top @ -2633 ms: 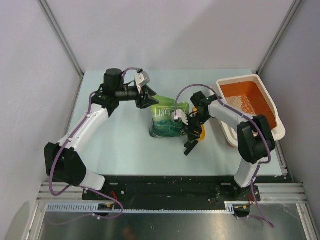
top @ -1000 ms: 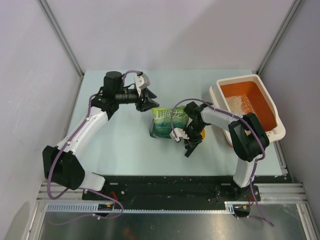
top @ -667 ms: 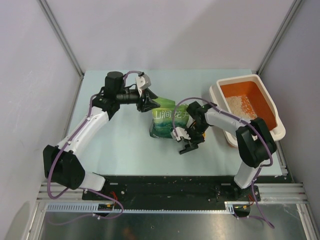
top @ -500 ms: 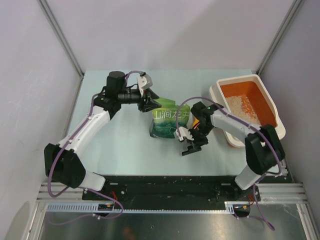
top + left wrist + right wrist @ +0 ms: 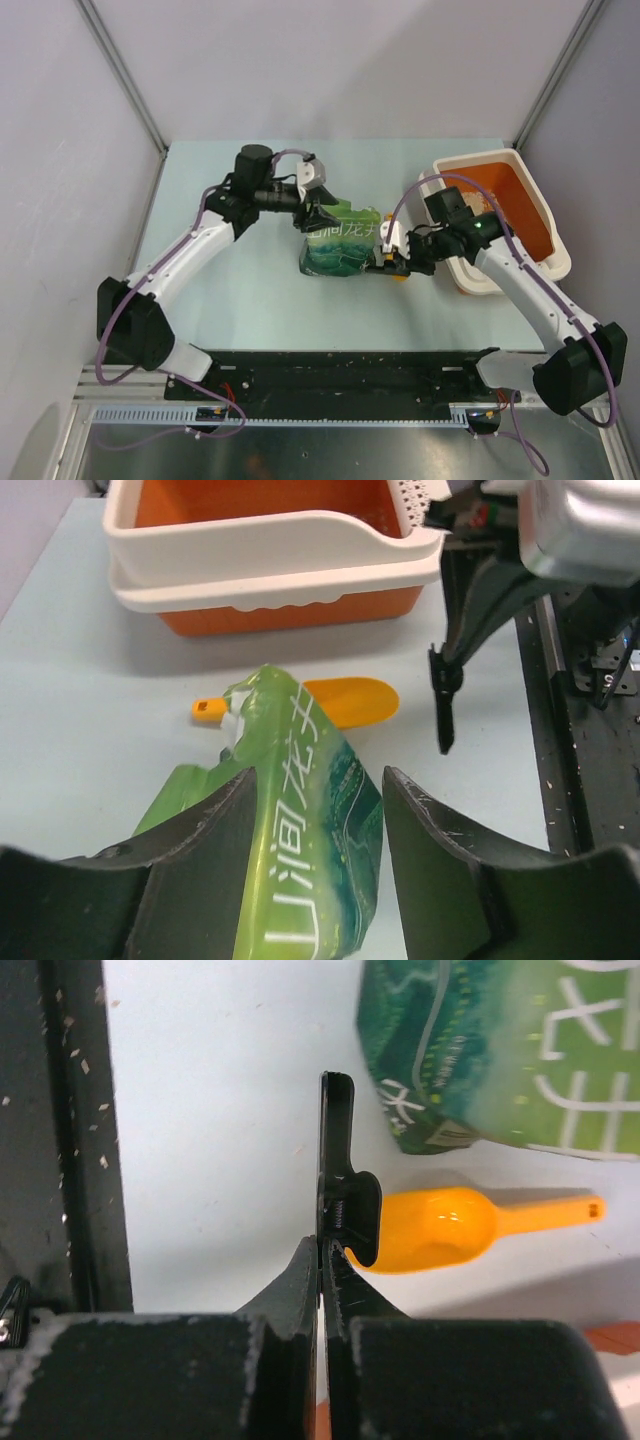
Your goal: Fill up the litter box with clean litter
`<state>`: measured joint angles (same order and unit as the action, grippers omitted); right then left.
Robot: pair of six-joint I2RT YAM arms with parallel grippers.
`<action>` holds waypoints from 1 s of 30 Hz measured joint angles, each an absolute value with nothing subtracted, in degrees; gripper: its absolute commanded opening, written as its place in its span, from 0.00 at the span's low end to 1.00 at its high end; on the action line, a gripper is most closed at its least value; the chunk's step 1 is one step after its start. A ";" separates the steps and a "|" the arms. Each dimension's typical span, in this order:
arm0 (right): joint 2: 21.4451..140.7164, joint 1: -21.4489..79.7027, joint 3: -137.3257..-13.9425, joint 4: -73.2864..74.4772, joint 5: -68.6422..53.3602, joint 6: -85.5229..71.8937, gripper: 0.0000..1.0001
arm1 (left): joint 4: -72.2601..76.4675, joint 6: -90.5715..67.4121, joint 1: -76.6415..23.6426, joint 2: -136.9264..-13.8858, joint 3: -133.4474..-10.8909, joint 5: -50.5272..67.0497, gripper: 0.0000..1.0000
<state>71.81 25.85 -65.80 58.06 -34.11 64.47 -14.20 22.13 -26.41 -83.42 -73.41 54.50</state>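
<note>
The green bag (image 5: 340, 245) lies mid-table. My left gripper (image 5: 322, 212) is open at its far end, with the jaws either side of the bag's top (image 5: 300, 820). The right gripper (image 5: 388, 262) is shut on a black spring clip (image 5: 337, 1140) and points left at the bag's near right corner (image 5: 500, 1050). An orange scoop (image 5: 350, 700) lies on the table just beyond the clip. The white litter box (image 5: 560, 262) with its orange inside stands at the right edge. My right arm crosses its left half, so the clean litter is partly hidden.
The litter box's left wall (image 5: 270, 550) rises just to the right of the scoop (image 5: 450, 1230) and the bag. Grey enclosure walls close in the table on three sides. A black strip and metal rail (image 5: 330, 420) run along the near edge by the arm bases.
My left gripper has moved right onto the bag's top. The right arm swung its elbow out to the right. It closed on the clip and lifted it by the bag's right corner.
</note>
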 measured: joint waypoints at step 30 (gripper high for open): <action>75.59 21.61 -67.09 35.88 -34.24 43.09 0.00 | -19.03 40.97 -31.62 -98.83 -78.50 48.47 0.31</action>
